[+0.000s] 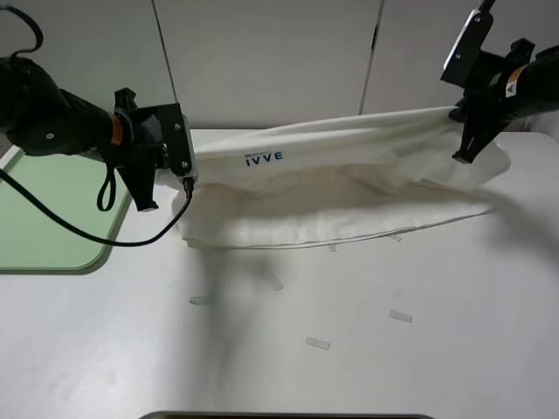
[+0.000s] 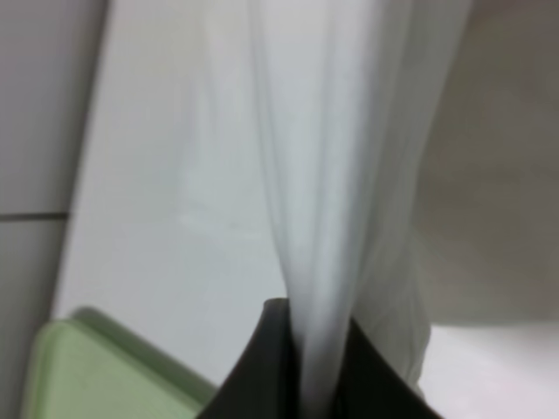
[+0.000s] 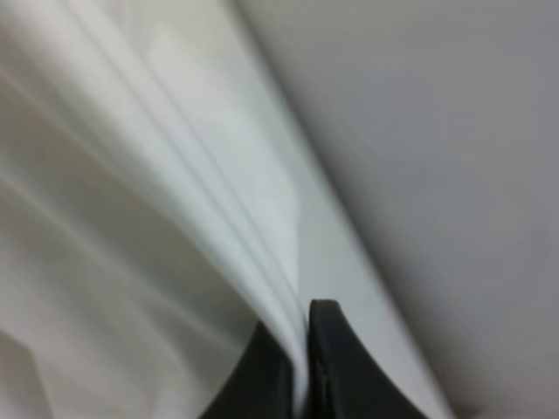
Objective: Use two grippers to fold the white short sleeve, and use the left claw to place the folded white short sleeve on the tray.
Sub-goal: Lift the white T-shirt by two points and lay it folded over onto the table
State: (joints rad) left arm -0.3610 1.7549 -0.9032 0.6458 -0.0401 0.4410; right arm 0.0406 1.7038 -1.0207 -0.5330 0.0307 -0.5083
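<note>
The white short sleeve [image 1: 332, 183] with blue lettering stretches across the back of the table, its top edge lifted taut between both arms while its lower part rests on the surface. My left gripper [image 1: 186, 175] is shut on the shirt's left end, and in the left wrist view cloth [image 2: 323, 218] runs out from between its dark fingers [image 2: 262, 367]. At the shirt's right end my right gripper [image 1: 460, 133] is shut on the fabric [image 3: 175, 201], pinched between its fingertips [image 3: 327, 358]. The pale green tray [image 1: 44, 218] lies at the left table edge, below the left arm.
Several small pale paper scraps [image 1: 317, 343] lie scattered on the white table in front of the shirt. A black cable [image 1: 105, 231] loops from the left arm over the tray's corner. A wall of grey panels [image 1: 262, 52] stands behind the table.
</note>
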